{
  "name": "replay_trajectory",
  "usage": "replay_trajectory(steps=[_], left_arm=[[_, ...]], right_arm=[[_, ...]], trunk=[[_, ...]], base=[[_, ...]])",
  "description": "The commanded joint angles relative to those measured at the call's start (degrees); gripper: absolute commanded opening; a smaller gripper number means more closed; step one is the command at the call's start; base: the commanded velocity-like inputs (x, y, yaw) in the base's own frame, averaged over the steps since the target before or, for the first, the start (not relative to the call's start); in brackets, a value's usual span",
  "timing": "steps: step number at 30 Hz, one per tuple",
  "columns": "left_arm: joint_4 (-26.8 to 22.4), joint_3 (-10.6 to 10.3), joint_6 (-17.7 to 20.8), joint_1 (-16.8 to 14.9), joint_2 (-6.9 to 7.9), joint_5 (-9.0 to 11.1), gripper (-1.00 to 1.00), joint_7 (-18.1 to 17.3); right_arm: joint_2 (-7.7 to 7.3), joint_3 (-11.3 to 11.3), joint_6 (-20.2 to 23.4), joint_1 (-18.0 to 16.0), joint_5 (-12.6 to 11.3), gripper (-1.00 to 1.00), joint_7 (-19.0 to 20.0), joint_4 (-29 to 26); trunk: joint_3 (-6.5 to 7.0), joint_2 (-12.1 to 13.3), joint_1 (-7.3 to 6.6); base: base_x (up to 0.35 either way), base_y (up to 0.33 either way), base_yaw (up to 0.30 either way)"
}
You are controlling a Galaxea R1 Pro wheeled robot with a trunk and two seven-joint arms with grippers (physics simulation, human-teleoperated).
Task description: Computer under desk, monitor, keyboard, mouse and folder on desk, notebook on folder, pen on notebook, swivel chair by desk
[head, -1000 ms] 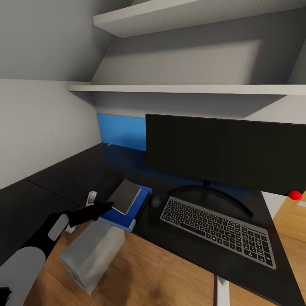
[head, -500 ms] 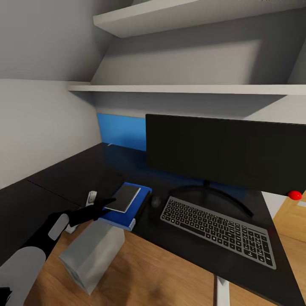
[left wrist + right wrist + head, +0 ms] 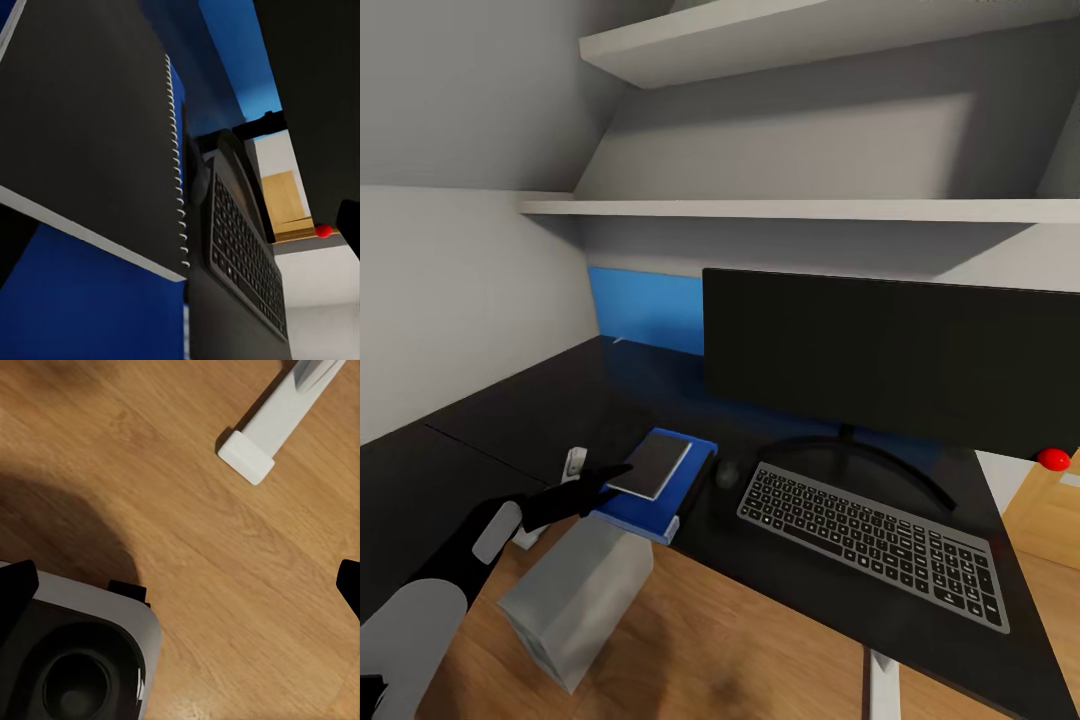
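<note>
- Nearest: computer (image 3: 575, 600), light grey tower on the wood floor (image 3: 760, 640), at the bench's front edge rather than clearly under it.
- Left gripper (image 3: 610, 480) reaches to the near corner of the notebook (image 3: 653, 466). Jaws' state: cannot tell; dark tips merge with the dark cover.
- Notebook lies flat on the folder (image 3: 660, 495), well within its outline. The left wrist view shows its black cover (image 3: 82, 120) with spiral binding along one edge and a white page edge. Judged light, thin, slightly flexible; a smooth cover could slide on the folder if nudged. Best hold: pinch at a free edge or corner, away from the spiral.
- Folder: bright blue, flat, on the bench (image 3: 510, 420), overhanging the front edge a little. Judged thin and hard to get under; take it at the overhanging edge.
- Small white item (image 3: 575, 463) just left of the folder; possibly the pen, unsure.
- Mouse (image 3: 727, 474) between folder and keyboard (image 3: 875, 545).
- Farthest: monitor (image 3: 890, 350), upright behind the keyboard.
- Right gripper (image 3: 180, 585): dark fingertips sit at opposite edges of the right wrist view over the floor, jaws spread wide, empty.
</note>
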Motion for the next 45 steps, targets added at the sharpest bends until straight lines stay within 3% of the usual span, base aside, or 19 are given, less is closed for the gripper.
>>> replay_trajectory(steps=[1, 17, 21, 29, 36, 40, 45], left_arm=[[0.01, -0.01, 0.32, -0.05, 0.00, 0.21, 1.00, -0.06], [-0.10, 0.03, 0.66, -0.26, -0.05, 0.28, 1.00, -0.21], [-2.69, 0.08, 0.91, -0.20, -0.03, 0.42, 1.00, -0.40], [-9.39, 0.42, 2.03, 0.92, 0.13, 4.33, 1.00, -0.44], [-11.00, 0.53, 2.28, 1.69, 0.28, 5.72, 1.00, -0.44], [-11.56, 1.84, 3.60, 0.37, 1.59, 4.70, 1.00, 0.86], [-11.56, 1.85, 4.48, -0.10, 3.21, 4.70, 1.00, 2.47]], right_arm=[[-0.09, 0.47, -0.16, -0.03, -0.56, 1.00, -0.42, -0.09], [-0.11, 0.41, -0.20, -0.03, -0.59, 1.00, -0.43, -0.09], [-0.07, 0.34, -0.18, -0.03, -0.57, 1.00, -0.44, -0.09], [-0.04, 0.14, -0.08, -0.03, -0.59, 1.00, -0.48, -0.09], [-0.02, 0.01, 0.11, -0.08, -0.77, 1.00, -0.44, -0.02], [-1.26, 1.04, -1.20, 1.23, 0.08, 1.00, -1.74, 1.25], [-1.26, 1.04, -2.81, 2.86, 0.08, 1.00, -3.34, 1.25]], trunk=[[-0.04, -0.03, 0.00], [-0.04, -0.03, 0.00], [-0.04, -0.03, 0.00], [-0.04, -0.03, 0.00], [-0.04, -0.03, 0.00], [-0.04, -0.03, 0.00], [-0.04, -0.03, 0.00]], base=[[0.000, 0.000, 0.000], [-0.070, 0.000, 0.000], [-0.126, 0.000, 0.000], [-0.111, 0.000, 0.000], [-0.021, 0.000, 0.000], [0.000, 0.000, 0.000], [0.000, 0.000, 0.000]])
